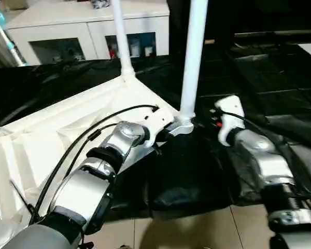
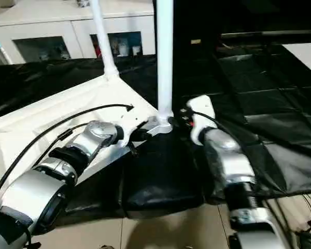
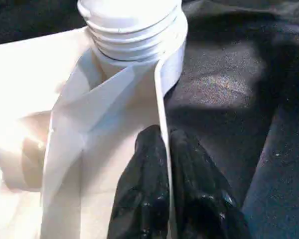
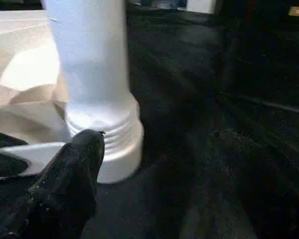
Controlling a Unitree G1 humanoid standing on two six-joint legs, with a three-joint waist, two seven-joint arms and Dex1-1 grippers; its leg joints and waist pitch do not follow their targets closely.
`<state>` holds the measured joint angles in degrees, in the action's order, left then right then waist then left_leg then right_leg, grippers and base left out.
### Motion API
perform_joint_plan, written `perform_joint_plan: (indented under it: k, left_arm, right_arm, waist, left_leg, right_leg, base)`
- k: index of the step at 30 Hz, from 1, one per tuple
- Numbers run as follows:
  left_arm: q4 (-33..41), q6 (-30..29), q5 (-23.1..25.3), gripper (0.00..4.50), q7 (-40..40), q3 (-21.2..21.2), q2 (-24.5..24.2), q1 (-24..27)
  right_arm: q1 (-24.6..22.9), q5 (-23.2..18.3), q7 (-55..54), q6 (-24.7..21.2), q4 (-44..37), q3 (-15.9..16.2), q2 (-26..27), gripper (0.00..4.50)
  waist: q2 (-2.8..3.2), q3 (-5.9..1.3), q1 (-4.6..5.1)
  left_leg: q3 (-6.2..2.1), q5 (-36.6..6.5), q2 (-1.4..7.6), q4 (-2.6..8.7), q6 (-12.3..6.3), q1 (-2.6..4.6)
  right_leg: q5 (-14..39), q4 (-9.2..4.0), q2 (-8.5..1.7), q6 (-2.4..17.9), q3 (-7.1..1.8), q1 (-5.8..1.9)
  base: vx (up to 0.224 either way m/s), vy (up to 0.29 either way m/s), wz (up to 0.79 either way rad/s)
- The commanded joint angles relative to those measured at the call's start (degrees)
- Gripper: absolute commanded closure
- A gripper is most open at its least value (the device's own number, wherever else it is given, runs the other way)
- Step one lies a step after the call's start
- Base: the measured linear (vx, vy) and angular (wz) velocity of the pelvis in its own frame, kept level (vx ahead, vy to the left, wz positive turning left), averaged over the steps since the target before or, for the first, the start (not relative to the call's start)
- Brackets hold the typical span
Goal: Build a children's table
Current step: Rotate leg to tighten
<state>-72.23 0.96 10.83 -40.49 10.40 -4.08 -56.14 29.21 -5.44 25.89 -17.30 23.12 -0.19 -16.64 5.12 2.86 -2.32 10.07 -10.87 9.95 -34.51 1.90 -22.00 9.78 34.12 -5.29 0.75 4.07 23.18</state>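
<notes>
On the black-covered counter (image 1: 280, 78), pinning the upturned tabletop (image 1: 67, 129) by its rim (image 3: 162, 114) with the left tool (image 3: 165, 164) clenched, and keeping the released right tool (image 4: 84, 159) beside the near leg (image 1: 193, 57) while seating it squarely in its corner socket (image 3: 139, 45).

My head views dim overall; black cover (image 1: 280, 78) swallows detail. White table top (image 3: 25, 84) blows out in left wrist view. Right wrist view soft, near leg (image 4: 89, 64) blurred, bluish cast.
</notes>
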Motion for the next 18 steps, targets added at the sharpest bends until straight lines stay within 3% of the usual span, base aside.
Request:
perform_joint_plan:
  k: [1,4,5,7,11,14,16,18]
  left_arm:
    - [0.1,-0.5,1.0,4.44,0.2,0.8,-1.3,1.0]
    - [0.4,-0.5,1.2,4.44,0.5,1.1,-1.3,1.2]
    - [0.7,0.0,1.1,4.44,0.6,1.1,-1.3,1.4]
    - [1.6,1.9,0.5,4.44,-0.6,0.9,-1.4,2.2]
    - [4.2,9.9,-0.9,4.44,-6.3,0.6,-1.6,5.2]
    - [6.2,12.5,-2.6,4.44,-12.5,0.6,-1.8,7.4]
    - [6.5,13.1,-1.5,4.44,-15.0,2.2,-2.8,8.9]
    - [6.6,13.7,-0.8,4.44,-15.7,3.1,-3.4,9.6]
  right_arm:
    - [0.1,-0.9,0.9,0.2,-1.8,0.3,0.2,0.56]
    - [-0.4,-0.8,2.0,0.2,-2.9,0.9,-0.4,0.56]
    - [-0.7,-0.8,2.6,0.3,-3.3,1.2,-0.6,0.56]
    - [-1.3,-1.2,4.2,0.6,-4.3,1.6,-0.8,0.56]
    - [-3.1,-0.6,7.6,2.6,-5.4,3.2,-2.2,0.56]
    - [-4.2,-0.3,9.7,3.1,-5.7,4.2,-3.2,0.56]
    - [-5.4,0.2,12.2,3.5,-6.8,5.6,-4.5,0.56]
    - [-5.7,0.8,12.6,3.7,-7.1,6.2,-5.1,0.56]
  waist:
    - [-1.04,-3.98,-0.28]
    - [-1.1,-4.04,-0.2]
    - [-0.72,-4.05,-0.29]
    - [-0.96,-4.09,-0.3]
    - [-1.04,-4.21,-0.48]
    - [-1.12,-4.09,-0.83]
    - [-0.85,-3.98,-1.47]
    - [-0.62,-3.96,-1.5]
  left_leg:
    - [-0.89,-9.4,2.17,3.73,-5.93,0.53]
    - [-0.97,-9.6,2.28,3.8,-5.59,0.57]
    - [-1.03,-9.5,2.34,3.83,-5.61,0.62]
    - [-1.07,-9.2,2.33,3.81,-6.01,0.39]
    - [-1.02,-8.2,2.37,3.68,-7.14,0.25]
    - [-0.8,-8.7,2.45,3.68,-7.34,0.35]
    - [-0.69,-10.1,2.68,3.8,-6.78,0.72]
    - [-0.89,-10.6,2.73,4.05,-6.0,0.56]
  right_leg:
    - [11.9,-4.53,-3.37,13.2,-1.85,-3.58]
    - [11.5,-4.45,-3.3,13.2,-1.87,-3.52]
    - [10.9,-4.36,-3.35,13.3,-1.9,-3.49]
    - [9.5,-4.31,-3.35,13.5,-1.85,-3.72]
    - [7.2,-4.11,-3.43,14.0,-1.85,-3.73]
    - [10.4,-4.31,-3.54,13.6,-1.94,-3.52]
    - [13.7,-4.65,-3.44,12.7,-2.04,-3.13]
    - [14.6,-4.56,-3.49,12.1,-2.02,-3.19]
  base:
    - [0.0,0.0,0.0]
    - [0.0,0.0,0.0]
    - [0.0,0.0,0.0]
    - [0.0,0.0,0.0]
    - [0.0,0.0,0.0]
    - [0.0,0.0,0.0]
    - [0.0,0.0,0.0]
    - [0.0,0.0,0.0]
